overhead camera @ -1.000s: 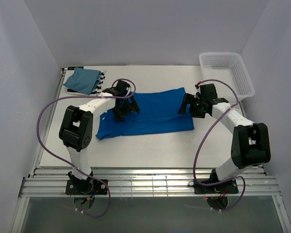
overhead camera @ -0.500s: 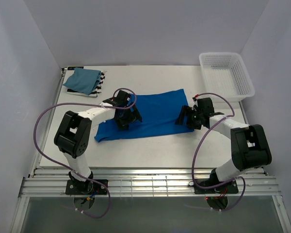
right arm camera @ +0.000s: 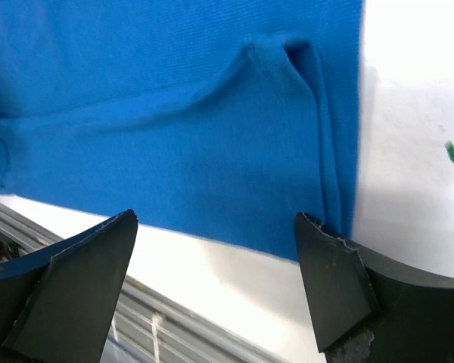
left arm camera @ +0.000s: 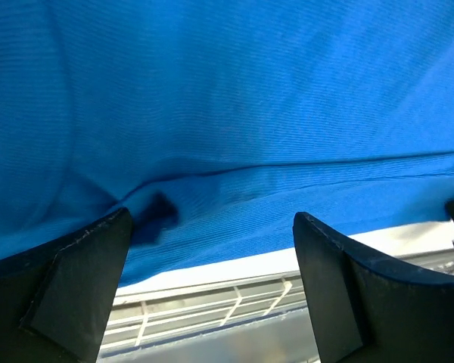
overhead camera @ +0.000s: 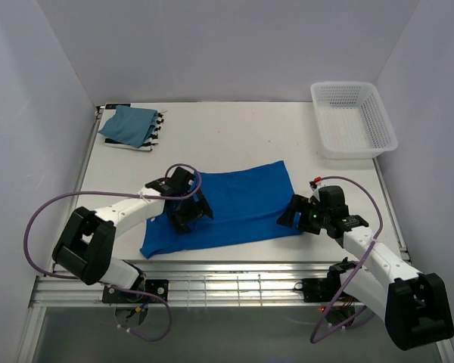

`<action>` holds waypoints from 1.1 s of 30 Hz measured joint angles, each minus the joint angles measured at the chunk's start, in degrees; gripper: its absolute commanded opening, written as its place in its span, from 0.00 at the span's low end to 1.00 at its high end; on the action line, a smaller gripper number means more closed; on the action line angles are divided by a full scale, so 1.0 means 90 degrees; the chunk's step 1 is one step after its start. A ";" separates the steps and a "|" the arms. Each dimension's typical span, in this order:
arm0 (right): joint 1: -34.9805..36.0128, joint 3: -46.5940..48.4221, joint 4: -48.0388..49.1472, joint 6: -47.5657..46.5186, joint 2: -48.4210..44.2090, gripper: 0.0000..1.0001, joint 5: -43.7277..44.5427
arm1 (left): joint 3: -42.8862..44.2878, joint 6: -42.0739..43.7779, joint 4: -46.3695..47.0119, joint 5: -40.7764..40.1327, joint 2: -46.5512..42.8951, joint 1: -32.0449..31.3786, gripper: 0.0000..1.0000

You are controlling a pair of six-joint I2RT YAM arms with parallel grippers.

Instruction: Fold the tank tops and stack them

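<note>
White table [overhead camera: 234,128] between pale walls [overhead camera: 30,113]. At ten o'clock, teal top [overhead camera: 129,125] folded on the striped top [overhead camera: 156,128]. Left gripper [overhead camera: 188,213], fingers spread, over the left end of the royal blue top [overhead camera: 238,203] at six o'clock; right gripper [overhead camera: 293,218], fingers spread, straddles its right hem. Basket [overhead camera: 353,117] at two o'clock

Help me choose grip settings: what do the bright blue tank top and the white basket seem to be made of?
The bright blue tank top looks like soft, matte knit cloth: fine ribbed lines and limp creases show up close. The basket looks like rigid white plastic, probably smooth: its lattice walls stand straight.
</note>
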 measured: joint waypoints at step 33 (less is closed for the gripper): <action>0.0000 0.5605 -0.1299 -0.1297 0.4954 0.90 0.2390 | 0.5525 0.2227 -0.1256 -0.1613 0.4493 0.1115 0.61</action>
